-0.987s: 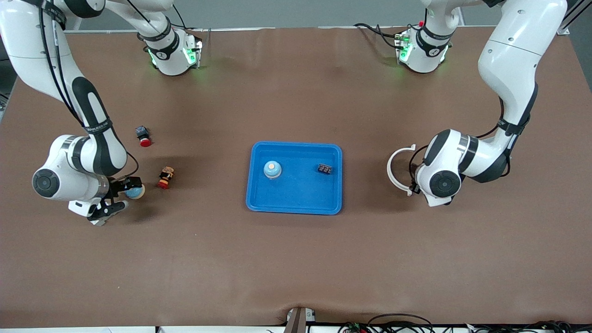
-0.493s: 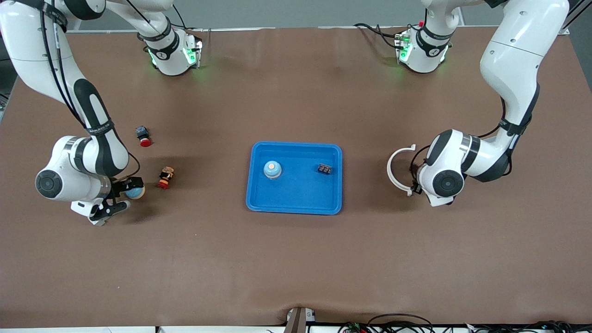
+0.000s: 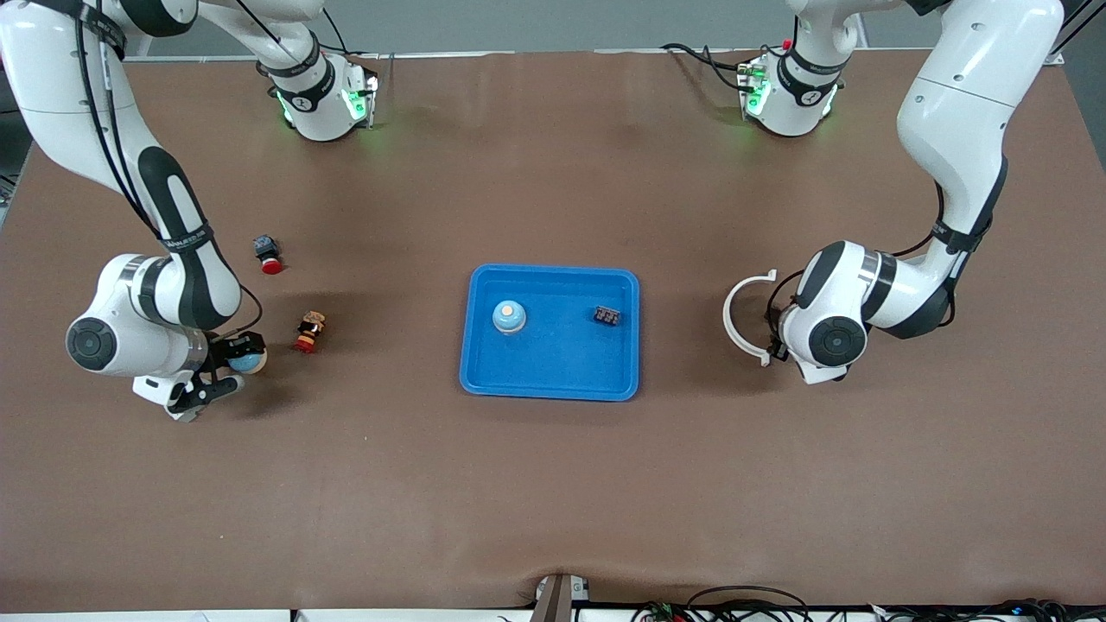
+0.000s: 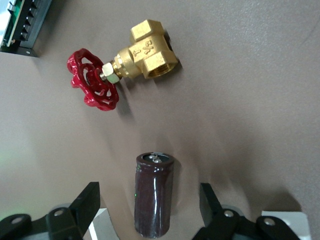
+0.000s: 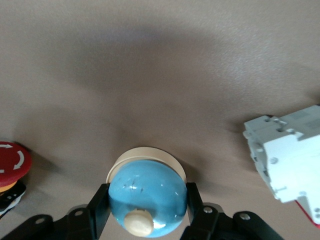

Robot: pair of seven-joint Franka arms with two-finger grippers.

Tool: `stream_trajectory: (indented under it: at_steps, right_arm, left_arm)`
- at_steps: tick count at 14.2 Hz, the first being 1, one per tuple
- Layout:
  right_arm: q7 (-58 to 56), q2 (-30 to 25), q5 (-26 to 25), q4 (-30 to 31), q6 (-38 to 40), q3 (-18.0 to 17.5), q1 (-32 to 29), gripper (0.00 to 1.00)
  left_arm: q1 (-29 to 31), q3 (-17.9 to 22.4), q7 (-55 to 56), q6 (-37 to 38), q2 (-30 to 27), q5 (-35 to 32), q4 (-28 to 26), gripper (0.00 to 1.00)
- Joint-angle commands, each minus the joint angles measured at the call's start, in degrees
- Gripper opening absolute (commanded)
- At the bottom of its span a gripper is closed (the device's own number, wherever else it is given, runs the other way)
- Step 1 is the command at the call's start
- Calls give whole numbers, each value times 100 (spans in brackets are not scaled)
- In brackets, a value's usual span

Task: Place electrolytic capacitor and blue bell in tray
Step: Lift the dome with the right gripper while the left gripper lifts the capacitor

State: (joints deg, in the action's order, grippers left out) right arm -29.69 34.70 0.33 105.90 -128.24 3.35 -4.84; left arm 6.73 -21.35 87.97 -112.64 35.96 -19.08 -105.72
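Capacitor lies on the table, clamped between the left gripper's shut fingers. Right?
No. The left wrist view shows the capacitor lying on the table between the left gripper's open fingers, untouched. The right gripper holds the bell.

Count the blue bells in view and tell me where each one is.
2. One bell sits in the tray; the other bell is gripped by the right hand toward the right arm's end of the table.

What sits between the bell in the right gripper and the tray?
In the front view, a small red-and-tan object stands between the blue bell in the right gripper and the tray; nothing else lies there.
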Motion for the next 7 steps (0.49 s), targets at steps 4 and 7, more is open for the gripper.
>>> stream_trajectory:
  at_steps: [4,7]
  right_arm:
    - [7,28,-103,-43,53,-71,-52,11]
    - [77,-104,-77,-384,718,-115,27,11]
  left_arm:
    - [57,-36,88,-232,-134,1,-256,67]
    - [21,-36,106,-355,-125,1,-256,44]
